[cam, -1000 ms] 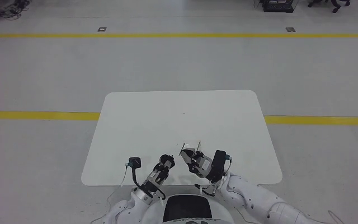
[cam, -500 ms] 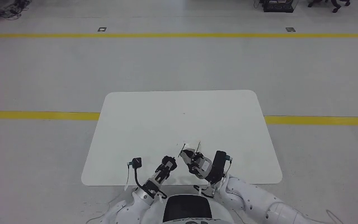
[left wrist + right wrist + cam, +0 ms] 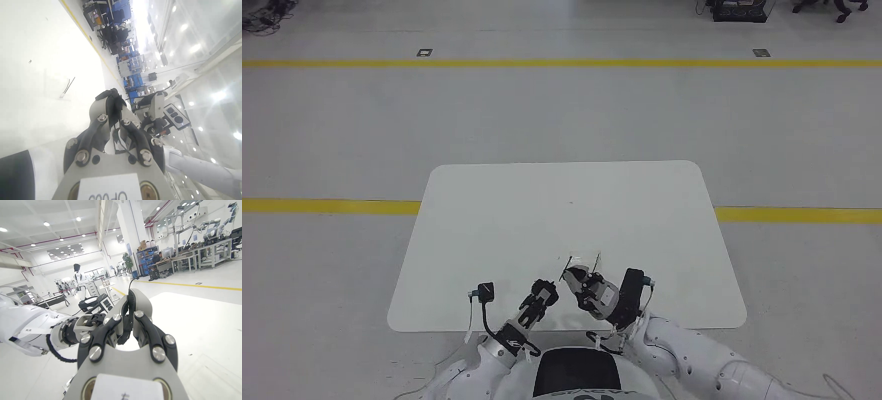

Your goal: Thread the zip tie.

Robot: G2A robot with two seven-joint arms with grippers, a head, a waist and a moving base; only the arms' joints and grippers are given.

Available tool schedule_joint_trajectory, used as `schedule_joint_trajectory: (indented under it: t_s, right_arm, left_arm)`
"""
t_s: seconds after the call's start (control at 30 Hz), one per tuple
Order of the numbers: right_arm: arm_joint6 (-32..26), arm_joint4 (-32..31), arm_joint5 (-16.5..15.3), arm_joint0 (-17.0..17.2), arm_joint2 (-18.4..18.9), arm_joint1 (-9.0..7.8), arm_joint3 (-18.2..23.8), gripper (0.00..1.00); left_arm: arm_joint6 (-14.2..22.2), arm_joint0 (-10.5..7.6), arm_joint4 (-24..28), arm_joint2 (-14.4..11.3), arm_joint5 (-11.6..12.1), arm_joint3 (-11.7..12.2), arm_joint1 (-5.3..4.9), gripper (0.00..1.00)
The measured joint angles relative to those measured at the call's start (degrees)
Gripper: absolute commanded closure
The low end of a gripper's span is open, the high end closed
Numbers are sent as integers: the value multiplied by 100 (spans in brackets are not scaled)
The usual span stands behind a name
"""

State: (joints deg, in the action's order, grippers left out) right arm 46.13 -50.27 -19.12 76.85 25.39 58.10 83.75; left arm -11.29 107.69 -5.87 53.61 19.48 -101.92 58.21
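A thin black zip tie (image 3: pixel 131 282) sticks out past the fingertips of my right gripper (image 3: pixel 129 294), which is shut on it; its small head is at the far end. From above, the tie (image 3: pixel 568 267) shows as a short dark line ahead of that gripper (image 3: pixel 579 278), near the table's front edge. My left gripper (image 3: pixel 541 291) sits close beside it on the left. Its black pads (image 3: pixel 113 98) are pressed together and I see nothing between them. A thin dark strip with a small white end (image 3: pixel 68 86) lies on the table ahead of the left gripper.
The white table (image 3: pixel 542 200) is bare apart from a tiny speck (image 3: pixel 570 203) near its middle, and a clear plastic piece and a thin dark strip nearer its front edge. Both arms hover over its front edge. Grey floor with yellow lines surrounds the table.
The left gripper has crept slightly right, toward the right gripper. The right gripper has stayed in place, still holding the tie.
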Motion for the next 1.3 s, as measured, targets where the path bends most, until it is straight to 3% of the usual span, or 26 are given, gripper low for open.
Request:
schedule_joint_trajectory:
  t_s: [0.37,1.3]
  right_arm:
    - [-266,269,-36,156,157,146,-1,100]
    - [-162,-64,-36,185,210,332,-240,100]
  left_arm:
    - [0,0,0,0,0,0,0,100]
    - [0,0,0,0,0,0,0,100]
